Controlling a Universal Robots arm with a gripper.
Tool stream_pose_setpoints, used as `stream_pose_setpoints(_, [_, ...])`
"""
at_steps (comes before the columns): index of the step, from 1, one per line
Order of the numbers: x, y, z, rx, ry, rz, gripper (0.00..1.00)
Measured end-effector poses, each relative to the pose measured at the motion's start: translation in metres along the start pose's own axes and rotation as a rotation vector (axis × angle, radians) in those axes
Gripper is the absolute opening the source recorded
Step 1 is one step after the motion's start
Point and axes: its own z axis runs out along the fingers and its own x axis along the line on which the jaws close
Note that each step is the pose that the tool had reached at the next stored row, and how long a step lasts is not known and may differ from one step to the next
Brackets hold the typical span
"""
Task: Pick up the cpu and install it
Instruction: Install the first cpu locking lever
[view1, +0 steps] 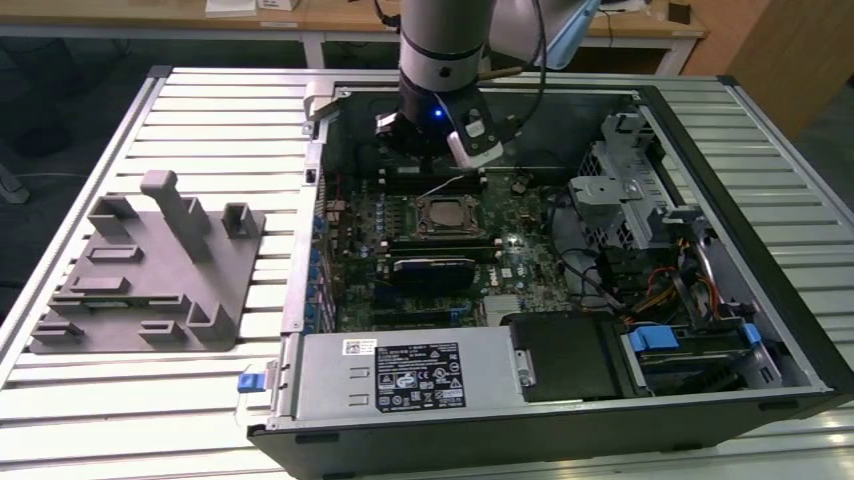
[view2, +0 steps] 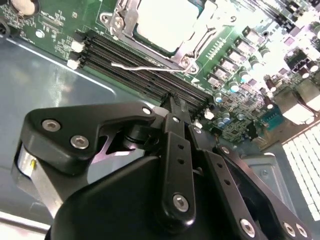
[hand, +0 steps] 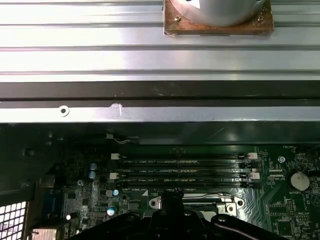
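Within the socket (view2: 116, 22) on the motherboard, the cpu (view2: 167, 22) lies flat, its pale metal top up, framed by the socket's steel bracket. I judge it light, stiff and thin, with a smooth lid that could slip and a delicate underside. The safe hold would be across two opposite edges, kept level. A thin wire lever (view2: 145, 65) stands just beside the socket, over the memory slots (hand: 185, 170). The gripper (view2: 172, 104) hangs above those slots, near the socket but apart from the cpu, and it appears drawn together on nothing. The arm (view1: 441, 50) comes down almost upright. The grey fixture (view1: 147, 270) sits well apart from the socket.
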Motion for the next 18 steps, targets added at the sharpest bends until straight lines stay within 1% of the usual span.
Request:
stream_pose_setpoints(3, [-0.0001, -0.0007, 0.0027, -0.0002, -0.0103, -0.002, 0.11])
stream_pose_setpoints(9, [-0.0002, -0.0019, 0.0072, 0.0023, -0.0406, -0.002, 0.11])
stream_pose_setpoints(18, [-0.0004, -0.0043, 0.0154, 0.0026, -0.0790, 0.019, 0.11])
